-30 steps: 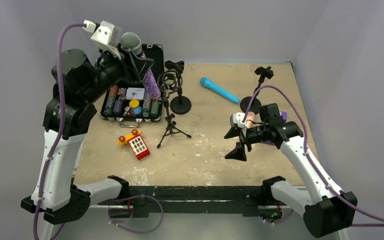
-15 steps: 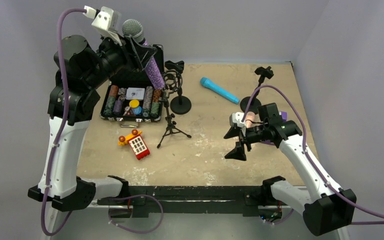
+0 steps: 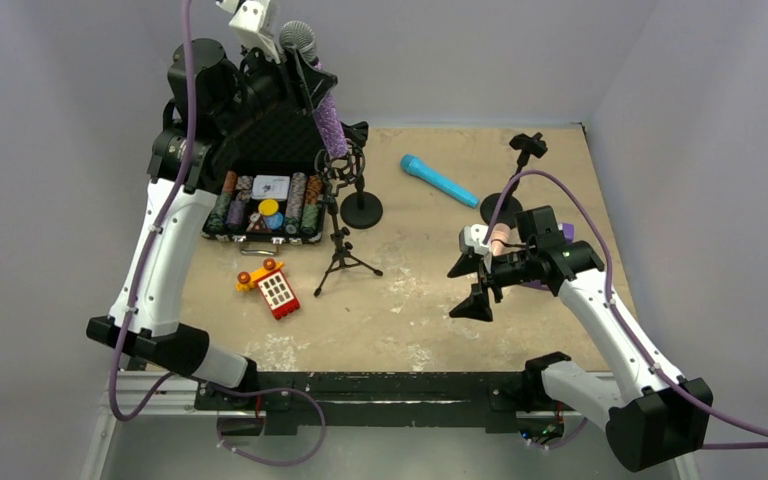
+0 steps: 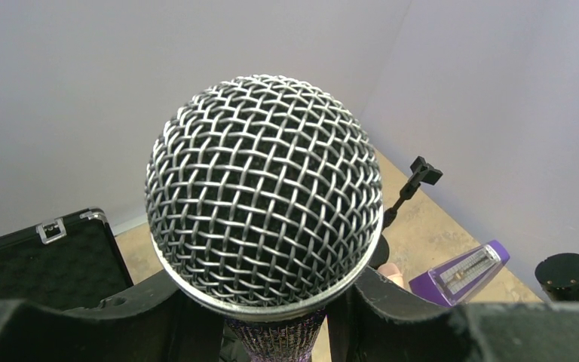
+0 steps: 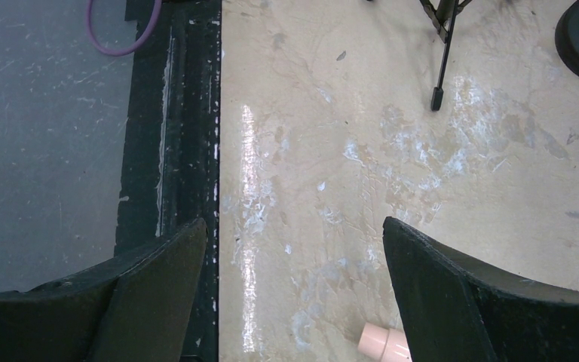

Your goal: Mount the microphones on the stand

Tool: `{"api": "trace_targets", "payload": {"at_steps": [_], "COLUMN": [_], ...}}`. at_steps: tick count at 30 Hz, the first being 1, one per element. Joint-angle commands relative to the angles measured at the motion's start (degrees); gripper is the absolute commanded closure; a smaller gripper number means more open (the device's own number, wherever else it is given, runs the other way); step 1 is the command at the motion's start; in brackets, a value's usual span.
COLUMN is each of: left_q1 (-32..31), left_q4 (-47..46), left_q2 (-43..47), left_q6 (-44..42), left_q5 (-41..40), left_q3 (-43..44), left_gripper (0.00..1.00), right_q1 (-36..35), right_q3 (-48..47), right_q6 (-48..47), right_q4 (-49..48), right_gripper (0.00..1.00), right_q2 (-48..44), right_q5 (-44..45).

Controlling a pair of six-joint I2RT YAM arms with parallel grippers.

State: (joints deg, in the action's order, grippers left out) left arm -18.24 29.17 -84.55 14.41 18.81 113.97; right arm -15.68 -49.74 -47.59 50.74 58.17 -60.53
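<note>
Logging one change: my left gripper (image 3: 305, 80), pinching the purple microphone (image 3: 326, 118) below its mesh head, has swung from over the chip case (image 3: 260, 205) to above the ring mount (image 3: 341, 165) on the tripod stand (image 3: 340, 245). My reading: seating it comes next.
Right gripper (image 3: 472, 290): spread, empty, unmoved; pink microphone (image 3: 499, 238) just beside it.
Blue microphone (image 3: 440, 181): flat on the table, farther back.
Margins: back wall close behind my left arm; round-base stand (image 3: 362, 208) just beside the mount; open table front-centre.
</note>
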Motion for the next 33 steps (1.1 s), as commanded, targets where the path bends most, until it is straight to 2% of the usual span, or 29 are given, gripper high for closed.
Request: {"api": "trace_targets", "payload": {"at_steps": [1,18,33], "left_q1": [1.27,2.75,2.77], "left_q4": [-10.20,-14.43,-14.38], "left_q2": [0.88,1.76,6.19], "left_q6": [-0.61,2.37,2.20], "left_q5": [0.02,5.08,5.69], "left_q3": [-1.86,-12.21,-13.38], "left_gripper": [1.00,1.00,1.00], "right_q1": [0.24,0.45,0.53], "right_q3": [0.12,0.19,0.08], "right_q6": [-0.88,-0.83,-0.83], "right_q4": [-0.30,-0.29,-0.18], "right_gripper": [0.10,0.10,0.10], "right_q2": [-0.25,-0.34,0.10], "right_q5": [-0.02,0.06,-0.11]}}
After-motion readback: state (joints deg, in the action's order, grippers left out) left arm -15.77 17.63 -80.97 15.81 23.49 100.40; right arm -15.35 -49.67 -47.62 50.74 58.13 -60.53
